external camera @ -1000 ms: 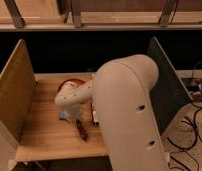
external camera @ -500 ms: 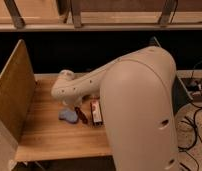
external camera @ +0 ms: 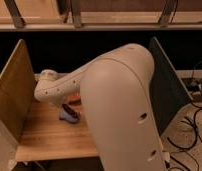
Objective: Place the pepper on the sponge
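The blue-grey sponge [external camera: 69,116] lies on the wooden table [external camera: 44,135], left of centre. A slim dark-red pepper [external camera: 70,108] shows at the sponge's upper edge, touching or just over it; I cannot tell which. My gripper [external camera: 64,103] hangs right above them, under the white wrist [external camera: 50,89], and is mostly hidden by the arm. The big white upper arm [external camera: 119,110] fills the middle of the camera view and covers the table's right half.
Upright wooden panels [external camera: 13,95] wall the table on the left, and a dark panel [external camera: 164,85] walls it on the right. A sliver of orange-red [external camera: 76,97] shows behind the arm. Cables [external camera: 194,120] lie on the floor at the right.
The arm has swung further left and nearer the camera, covering the red-and-black packet. The pepper, earlier in front of the sponge, now sits at the sponge's upper edge under the wrist.
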